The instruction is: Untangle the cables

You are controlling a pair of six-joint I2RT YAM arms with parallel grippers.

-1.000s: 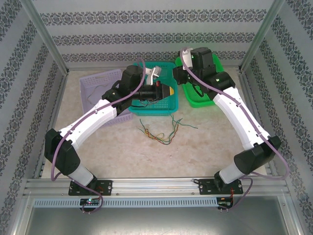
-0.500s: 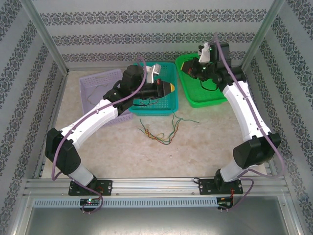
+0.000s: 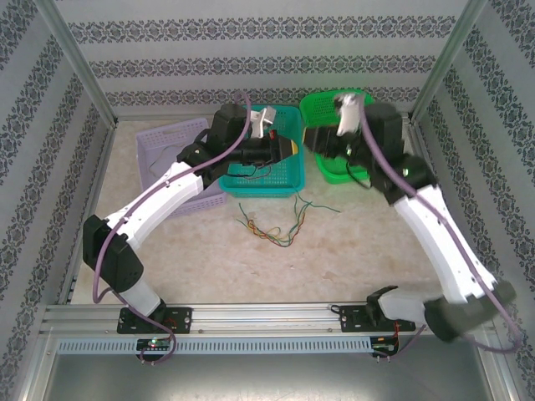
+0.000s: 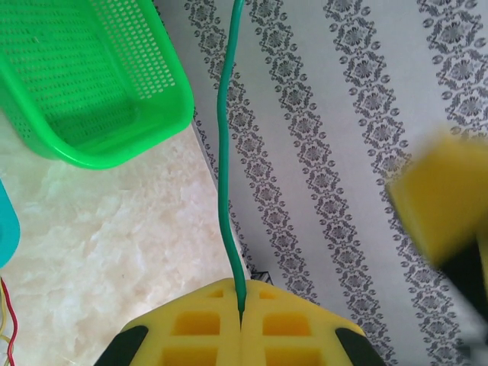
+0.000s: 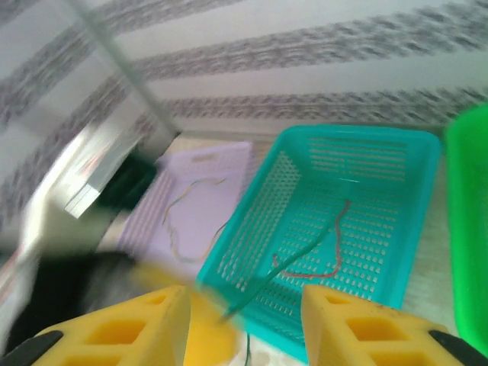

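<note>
Cables (image 3: 272, 224): loose multicolour tangle on the surface (image 3: 209, 251), just near-side of the teal basket (image 3: 259, 192).
Teal basket holds a red strand (image 5: 336, 255); purple basket (image 3: 163, 134) left of it holds a thin strand (image 5: 169, 217); green basket (image 3: 334, 177) just right. Bare surface rings the tangle. At the teal basket's right rim, left claw (image 4: 240, 309) clamped on one green cable (image 4: 223, 152); right claw (image 5: 244, 305) pads apart, gripping nothing.

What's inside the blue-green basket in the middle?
A red wire lies on the teal basket floor. The left gripper, shut on a green wire, hangs over the basket and hides part of the floor from above, so more may lie there.
</note>
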